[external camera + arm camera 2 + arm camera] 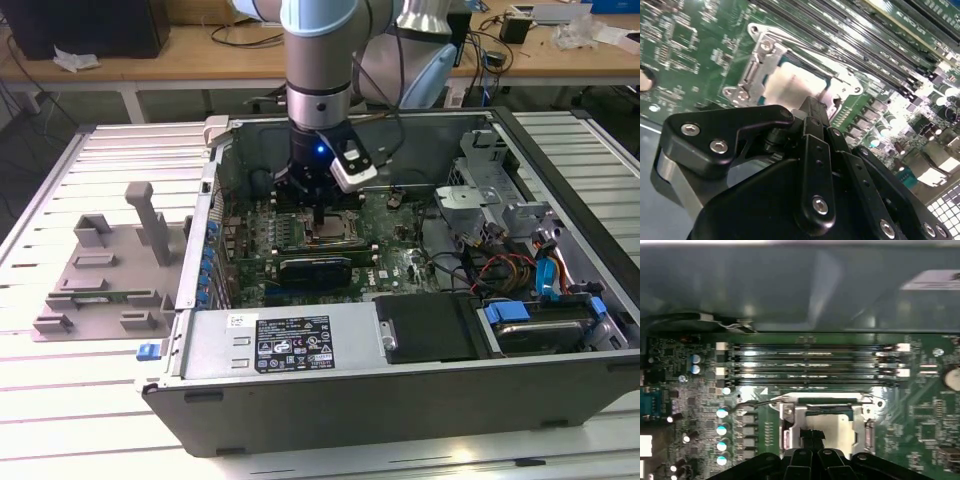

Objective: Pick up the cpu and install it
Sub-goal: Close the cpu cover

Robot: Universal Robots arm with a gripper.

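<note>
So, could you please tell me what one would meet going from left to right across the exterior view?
Grey fixture plate → computer case's left wall with blue tabs → gripper, low over the motherboard → black cover panel → blue-tabbed drive bay.

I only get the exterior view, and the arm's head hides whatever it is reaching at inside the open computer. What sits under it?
Observer: In the second wrist view the gripper is right at the cpu, a silvery-white square within the metal socket frame.
Operator: Is there anything small beside that socket that I'd miss from here?
Observer: Yes. In the first wrist view a row of small round-topped capacitors stands on the green board along one side of the socket frame.
</note>
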